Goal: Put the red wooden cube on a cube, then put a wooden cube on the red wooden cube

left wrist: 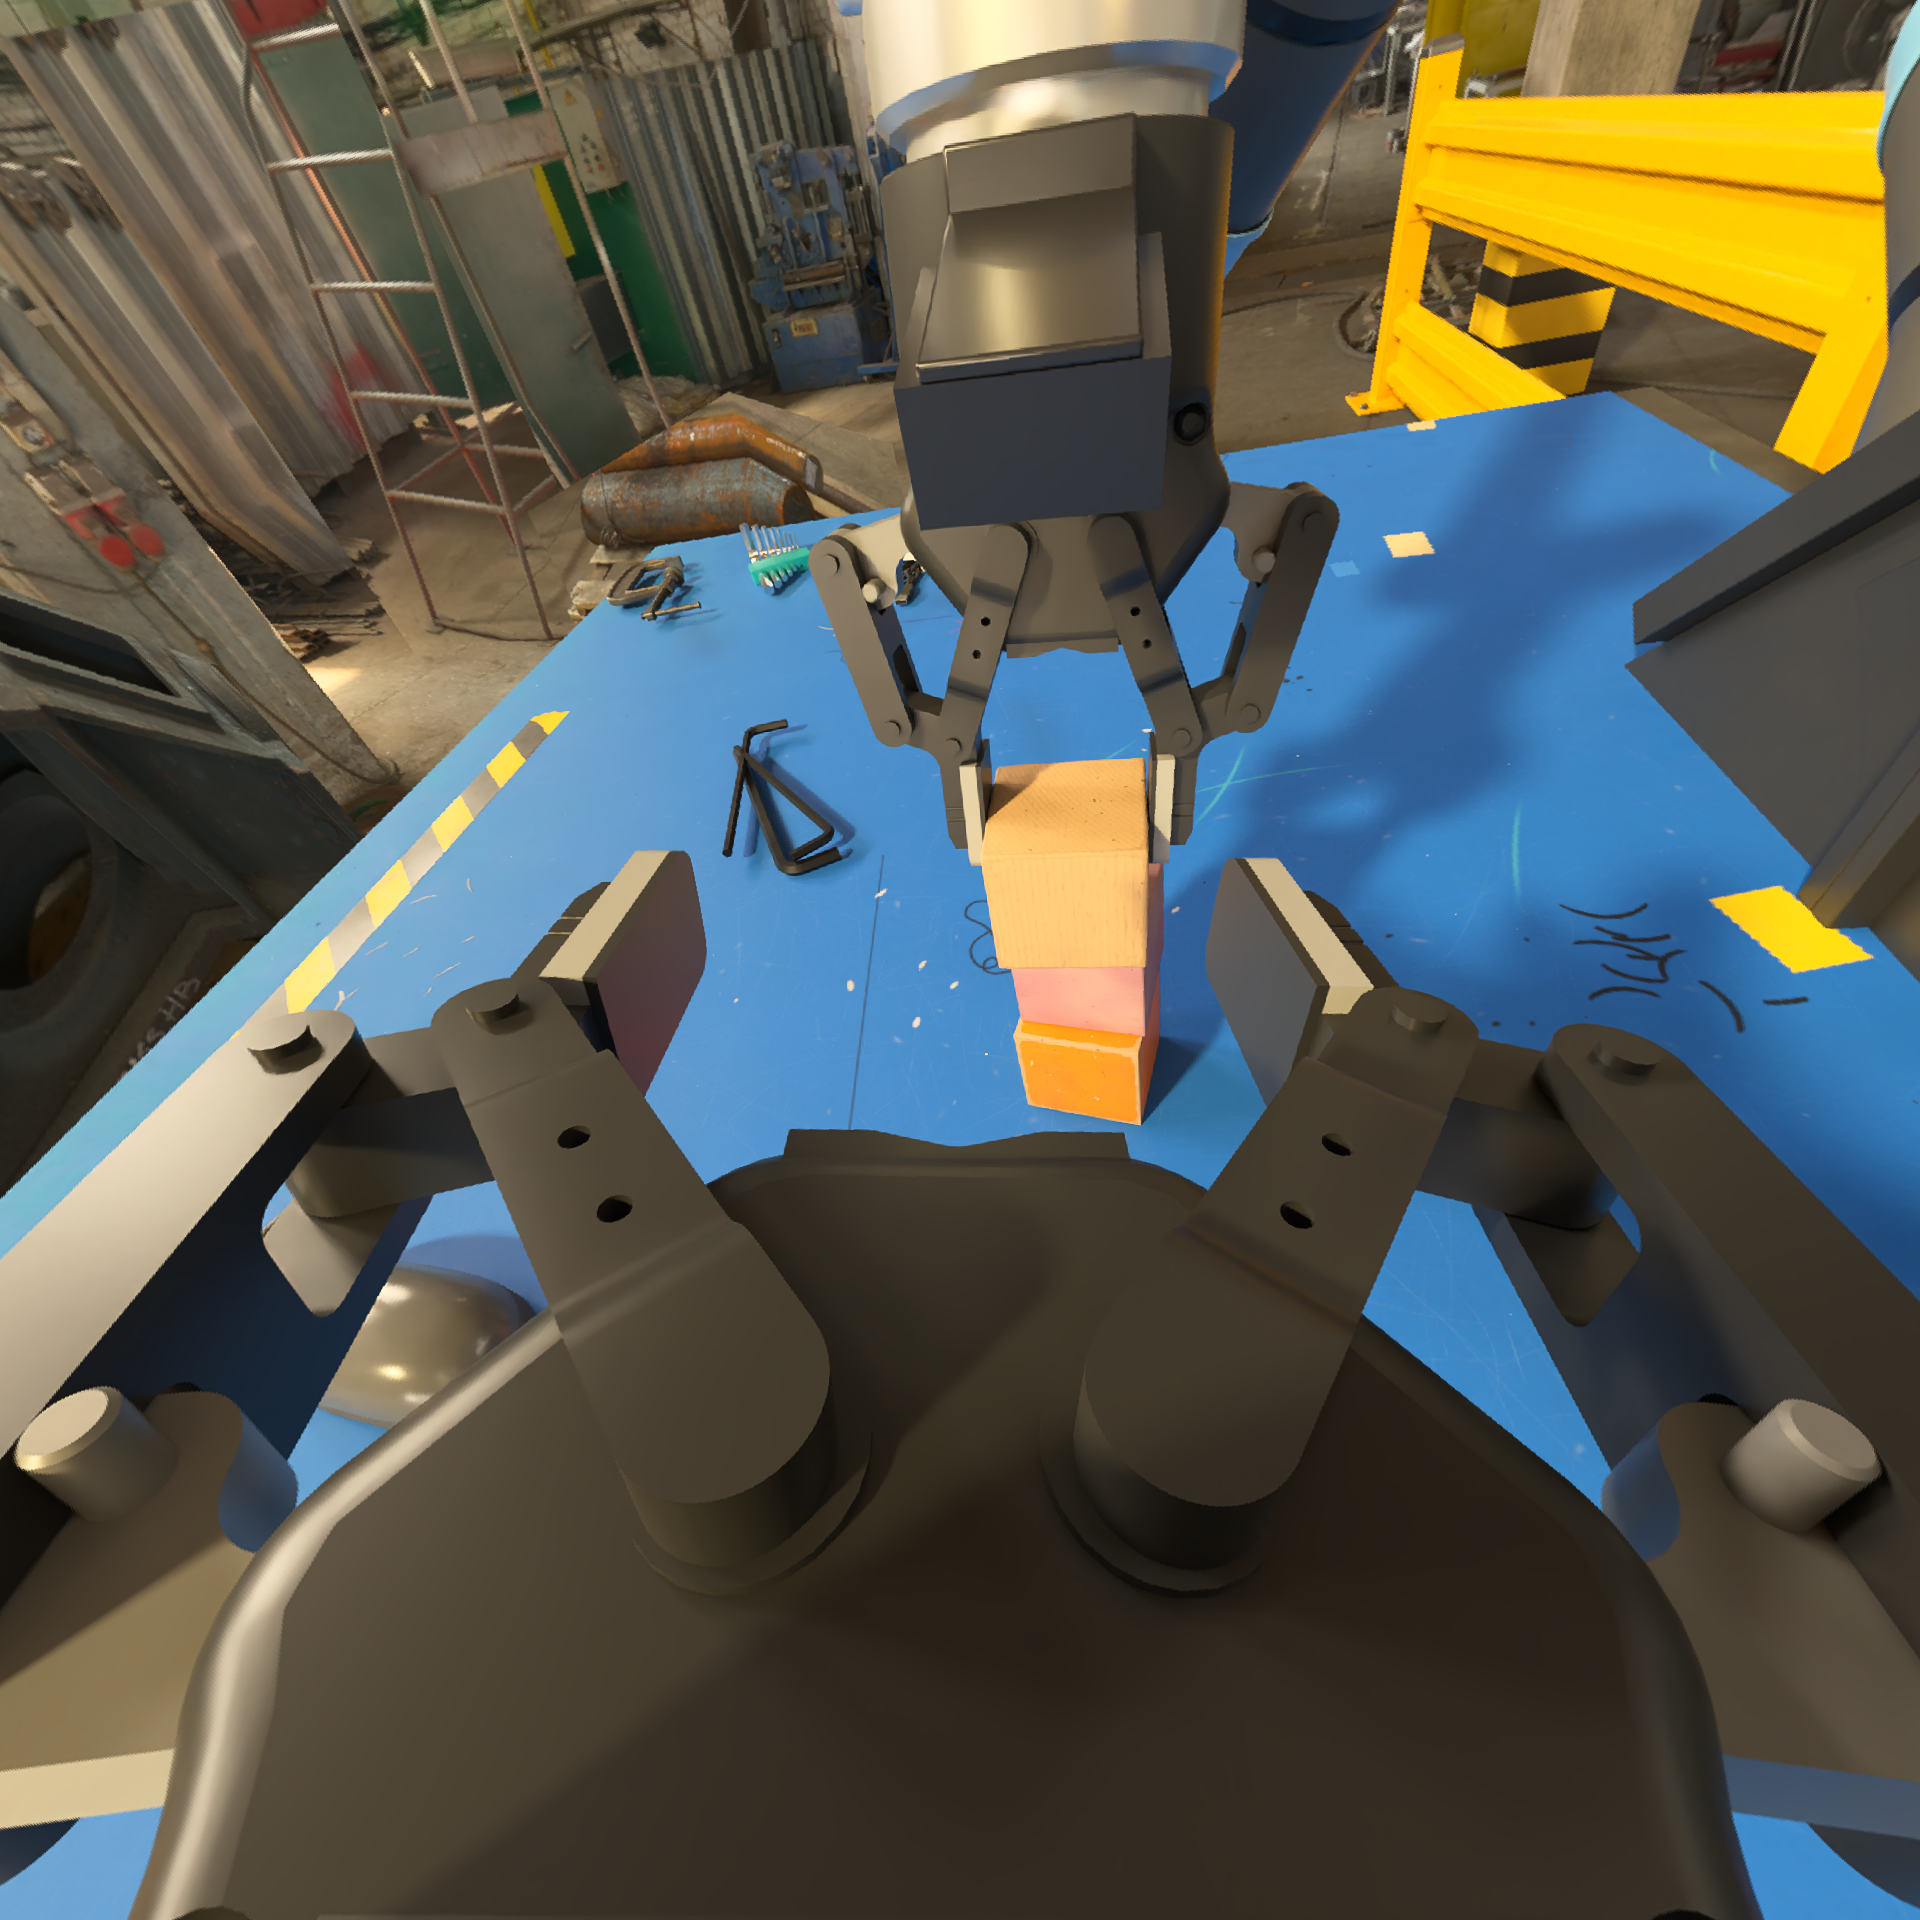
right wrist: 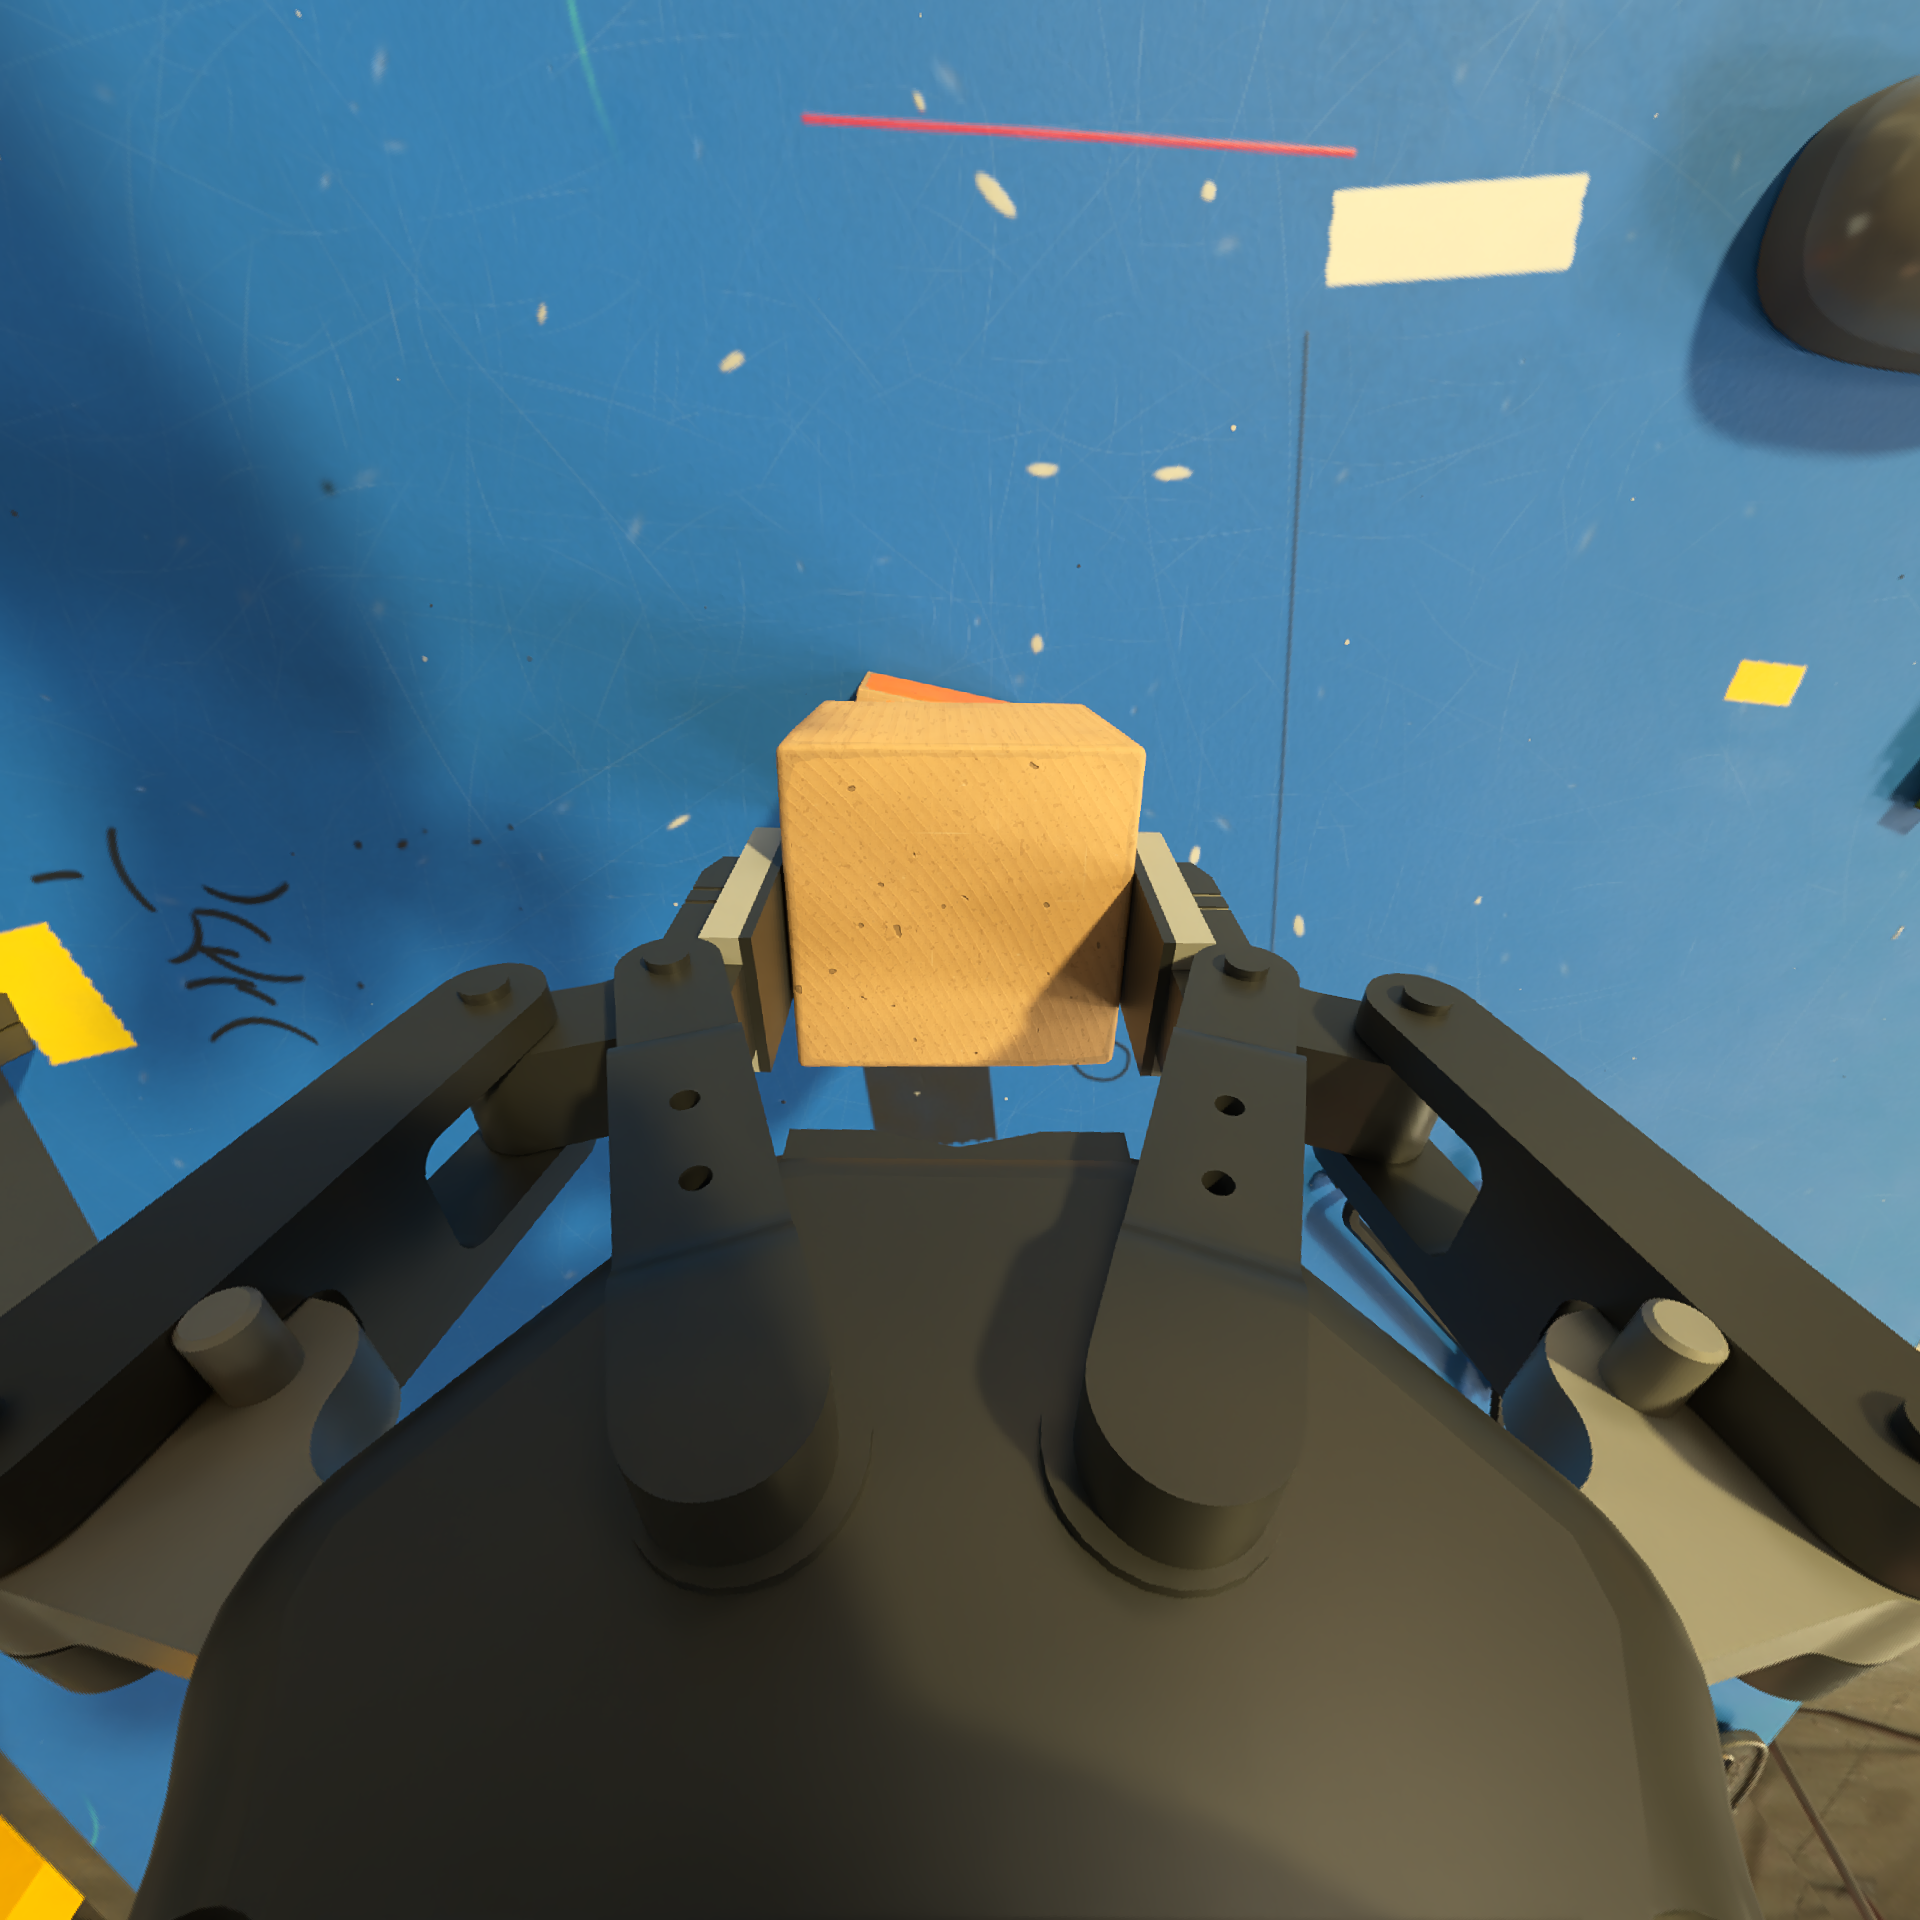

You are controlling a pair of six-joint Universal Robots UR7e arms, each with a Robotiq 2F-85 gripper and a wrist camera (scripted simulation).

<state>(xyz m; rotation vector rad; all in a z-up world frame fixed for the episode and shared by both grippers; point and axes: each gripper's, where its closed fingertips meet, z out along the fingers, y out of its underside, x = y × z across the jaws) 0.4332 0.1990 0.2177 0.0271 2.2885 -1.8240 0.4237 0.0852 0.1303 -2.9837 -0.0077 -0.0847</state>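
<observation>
A stack of three cubes stands on the blue table (left wrist: 1455,727): an orange cube (left wrist: 1081,1070) at the bottom, the red wooden cube (left wrist: 1081,992), pale pink here, on it, and a tan wooden cube (left wrist: 1065,883) on top. My right gripper (left wrist: 1070,805) comes down from above and is shut on the tan cube, which fills the right wrist view (right wrist: 951,894) between the fingers; a sliver of the orange cube (right wrist: 914,688) shows behind it. My left gripper (left wrist: 956,935) is open and empty, just in front of the stack.
Black hex keys (left wrist: 774,800) lie left of the stack. A green hex key set (left wrist: 774,561) and a clamp (left wrist: 649,587) lie at the far edge. A grey box (left wrist: 1787,665) stands at the right. A dark dome (right wrist: 1849,239) sits at the upper right in the right wrist view.
</observation>
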